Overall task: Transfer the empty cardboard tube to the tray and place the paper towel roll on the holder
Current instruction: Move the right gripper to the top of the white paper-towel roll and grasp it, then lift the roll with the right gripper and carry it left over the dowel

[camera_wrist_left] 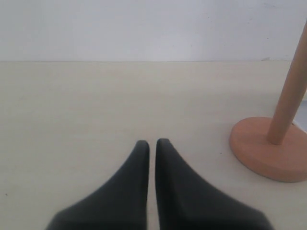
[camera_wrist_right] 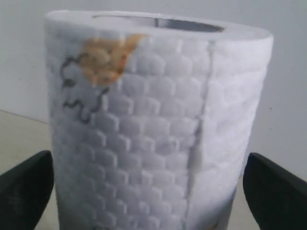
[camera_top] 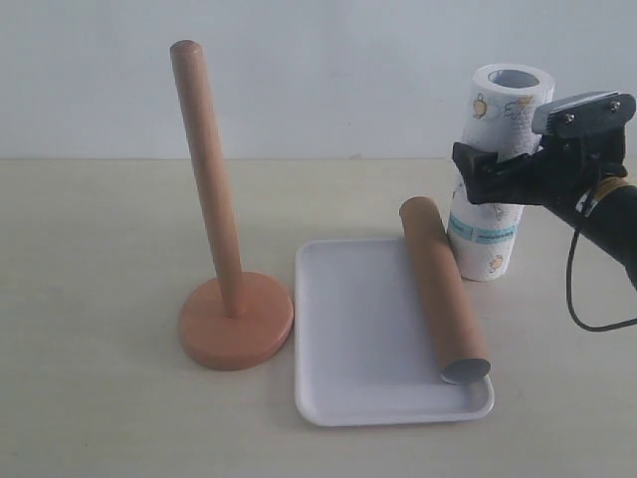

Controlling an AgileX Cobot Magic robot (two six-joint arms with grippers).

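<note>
The brown cardboard tube lies along the right side of the white tray, its far end poking past the rim. Behind the tray's right corner, the paper towel roll stands upright on the table. My right gripper is open around the roll's upper half, one finger on each side, with a sliver of gap at one finger. The wooden holder stands bare to the left of the tray. My left gripper is shut and empty, well above the table; the exterior view does not show it.
The holder's tall pole rises well above the roll's height. A black cable hangs from the right arm near the table's right edge. Bare table stretches left of the holder.
</note>
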